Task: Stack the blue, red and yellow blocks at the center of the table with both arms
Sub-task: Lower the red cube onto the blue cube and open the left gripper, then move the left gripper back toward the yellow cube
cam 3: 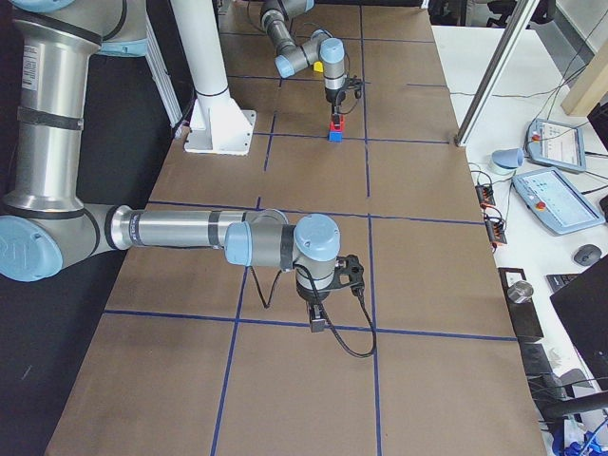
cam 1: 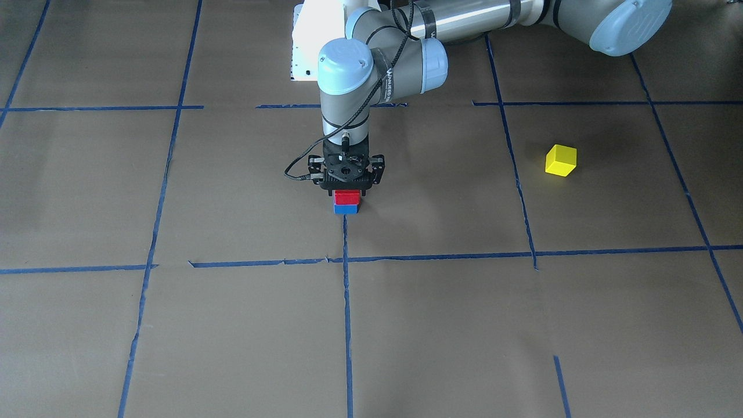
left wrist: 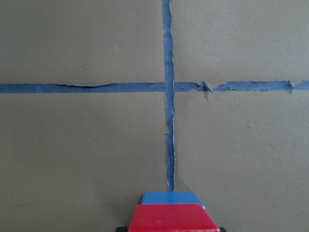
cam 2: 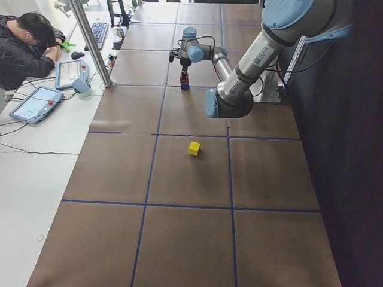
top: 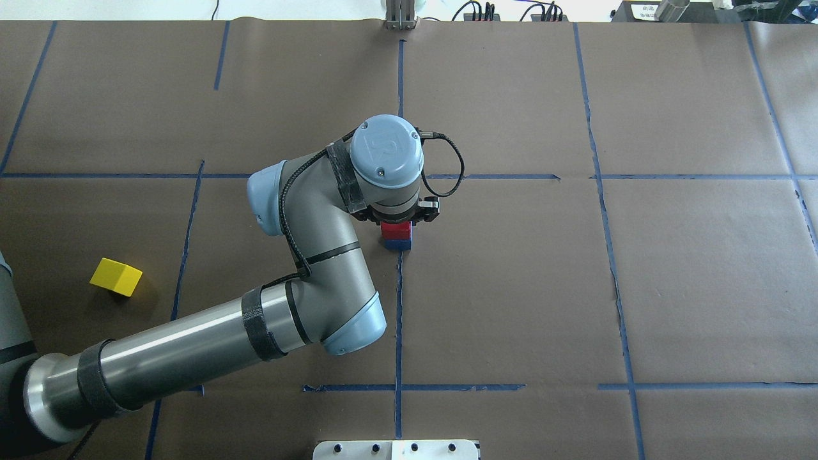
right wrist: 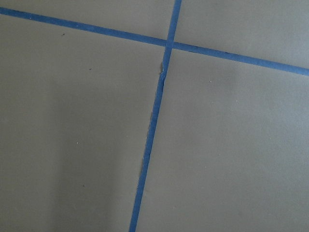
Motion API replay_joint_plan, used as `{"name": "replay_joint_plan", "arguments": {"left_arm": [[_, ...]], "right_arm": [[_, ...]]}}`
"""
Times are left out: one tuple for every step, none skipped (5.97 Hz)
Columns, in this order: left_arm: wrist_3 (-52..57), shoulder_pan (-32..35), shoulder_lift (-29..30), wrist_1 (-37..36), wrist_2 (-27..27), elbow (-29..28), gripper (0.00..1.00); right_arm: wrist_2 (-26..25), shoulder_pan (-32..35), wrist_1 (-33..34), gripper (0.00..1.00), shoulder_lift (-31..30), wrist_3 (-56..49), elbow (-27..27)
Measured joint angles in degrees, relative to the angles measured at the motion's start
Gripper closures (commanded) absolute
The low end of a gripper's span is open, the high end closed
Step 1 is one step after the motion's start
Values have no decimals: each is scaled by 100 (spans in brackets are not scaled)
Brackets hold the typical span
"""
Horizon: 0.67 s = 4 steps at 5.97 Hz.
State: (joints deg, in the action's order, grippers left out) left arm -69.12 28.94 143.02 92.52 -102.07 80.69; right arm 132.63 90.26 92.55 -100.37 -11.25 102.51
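Grip unclear for left jaws over red block (cam 1: 346, 196) on blue block (cam 1: 346, 208), right jaws empty, yellow block (cam 1: 561, 160) apart

Left arm (top: 192, 345): silver tube segments, grey joints w/ pale-blue round caps, black straps, white lettering, thin black cable looping at wrist. Left gripper (cam 1: 347, 194) black. Right arm (cam 3: 180, 230): same colours, black cable.
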Motion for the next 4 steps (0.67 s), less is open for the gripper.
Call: {"name": "replay_joint_plan", "arguments": {"left_arm": [[41,-2,7,19,-4,1,1],[155,66,19,43,-35,24,1],[312,256,24,39,-234,54,1],[573,583,-30,10,-717,106,1]], "right_arm": [[0,0,0,0,0,0,-1],[0,0,0,0,0,0,-2],[0,0,0,0,0,0,-3],[0,0,0,0,0,2,-3]]}}
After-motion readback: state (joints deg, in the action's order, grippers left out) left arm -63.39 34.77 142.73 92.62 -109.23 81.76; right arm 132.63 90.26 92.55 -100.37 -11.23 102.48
